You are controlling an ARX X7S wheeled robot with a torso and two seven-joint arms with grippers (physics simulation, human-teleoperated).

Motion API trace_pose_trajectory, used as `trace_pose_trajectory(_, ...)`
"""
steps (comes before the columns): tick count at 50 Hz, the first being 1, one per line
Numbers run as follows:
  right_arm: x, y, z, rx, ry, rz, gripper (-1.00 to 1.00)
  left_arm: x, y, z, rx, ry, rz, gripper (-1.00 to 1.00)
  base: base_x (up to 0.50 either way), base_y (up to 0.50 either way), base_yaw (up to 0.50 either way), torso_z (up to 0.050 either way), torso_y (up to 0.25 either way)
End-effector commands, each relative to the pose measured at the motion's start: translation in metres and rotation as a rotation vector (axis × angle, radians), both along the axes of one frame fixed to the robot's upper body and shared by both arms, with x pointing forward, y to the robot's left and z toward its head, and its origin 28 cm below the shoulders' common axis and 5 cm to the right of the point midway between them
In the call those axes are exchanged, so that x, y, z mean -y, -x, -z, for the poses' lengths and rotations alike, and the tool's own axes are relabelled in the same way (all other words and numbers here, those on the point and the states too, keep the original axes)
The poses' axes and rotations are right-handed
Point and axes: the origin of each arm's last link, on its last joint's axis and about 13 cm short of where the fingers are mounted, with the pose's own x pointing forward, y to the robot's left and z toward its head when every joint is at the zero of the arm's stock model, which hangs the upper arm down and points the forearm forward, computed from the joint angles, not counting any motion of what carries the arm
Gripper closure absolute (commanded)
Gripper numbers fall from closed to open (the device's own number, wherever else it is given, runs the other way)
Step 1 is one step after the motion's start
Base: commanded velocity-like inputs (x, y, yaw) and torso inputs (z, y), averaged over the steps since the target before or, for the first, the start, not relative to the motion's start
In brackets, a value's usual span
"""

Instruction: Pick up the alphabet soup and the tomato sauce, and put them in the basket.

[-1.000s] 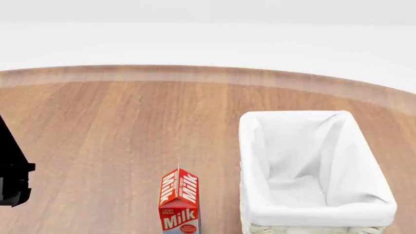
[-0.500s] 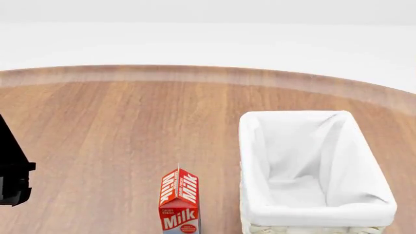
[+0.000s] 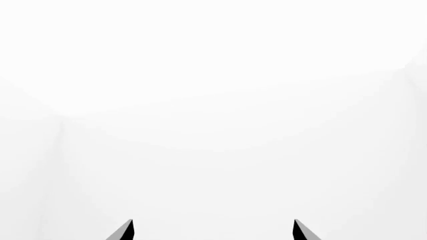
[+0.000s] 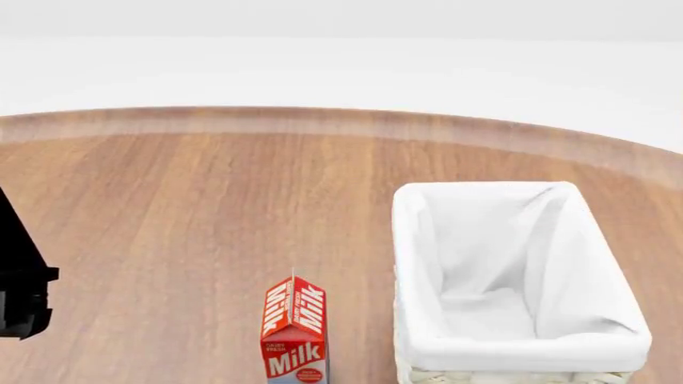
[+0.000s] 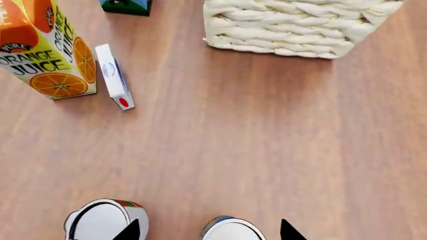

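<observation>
In the right wrist view, the alphabet soup (image 5: 231, 231), a can with a blue rim and white top, sits on the wooden table between the two dark fingertips of my open right gripper (image 5: 208, 232). The tomato sauce (image 5: 100, 221), a can with a red and green edge, stands just beside it, partly behind one fingertip (image 5: 129, 231). The basket (image 4: 609, 324), cream wicker with a white liner, is empty at the right of the head view; its woven wall (image 5: 300, 27) faces the right wrist camera. My left gripper (image 3: 212, 233) is open against plain white.
A red milk carton (image 4: 294, 328) stands left of the basket. An orange juice carton (image 5: 47, 50), a small white box (image 5: 113, 76) and a green and blue item (image 5: 127, 5) stand beyond the cans. A black part of the left arm (image 4: 21, 288) shows at the head view's left edge.
</observation>
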Motion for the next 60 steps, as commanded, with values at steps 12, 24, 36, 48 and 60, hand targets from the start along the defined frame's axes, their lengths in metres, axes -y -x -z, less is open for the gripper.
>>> trace_pose_trajectory(12,0.01,-0.008,0.009,0.011,0.0,0.038,-1.0,0.0,0.0,-0.001,0.002,-0.001,0.0,-1.0,0.0,0.0,0.0,0.0,0.0)
trace_pose_trajectory(24,0.012,-0.005,0.016,-0.007,-0.014,0.052,-1.0,0.0,0.0,-0.001,0.003,-0.001,0.001,-1.0,0.0,0.0,0.0,0.0,0.0)
trace_pose_trajectory(36,0.018,-0.005,0.024,-0.017,-0.019,0.084,-1.0,0.0,0.0,0.0,0.003,0.0,-0.001,-1.0,0.0,0.0,0.0,0.0,0.0)
trace_pose_trajectory(48,0.02,-0.007,0.03,-0.023,-0.029,0.101,-1.0,0.0,0.0,-0.001,0.004,-0.001,-0.001,-1.0,0.0,0.0,0.0,0.0,0.0)
trace_pose_trajectory(60,0.017,-0.003,0.038,-0.041,-0.044,0.088,-1.0,0.0,0.0,0.0,0.004,0.0,-0.001,-1.0,0.0,0.0,0.0,0.0,0.0)
